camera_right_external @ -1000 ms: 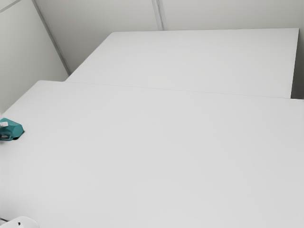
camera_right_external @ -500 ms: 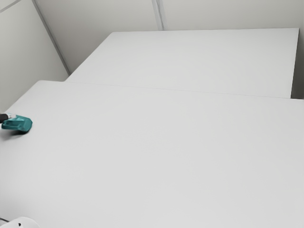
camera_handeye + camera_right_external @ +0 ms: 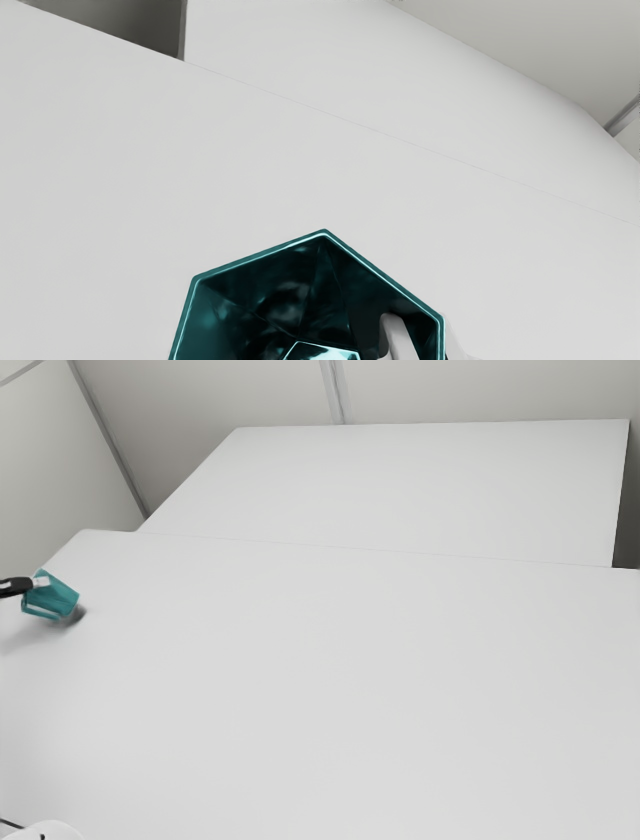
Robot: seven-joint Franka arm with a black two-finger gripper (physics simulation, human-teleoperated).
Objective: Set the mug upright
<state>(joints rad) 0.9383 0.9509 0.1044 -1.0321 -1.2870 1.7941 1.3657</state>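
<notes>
The gripper (image 3: 40, 582) is clamped on the wall of the teal mug (image 3: 62, 598), near the exterior view's left edge; in the wrist view one finger (image 3: 398, 336) reaches inside the mug and the other presses the same wall from outside. The mug is tilted, its open mouth toward the gripper and its base leaning down toward the white table (image 3: 350, 690), where a shadow falls; whether the base touches the table, I cannot tell
</notes>
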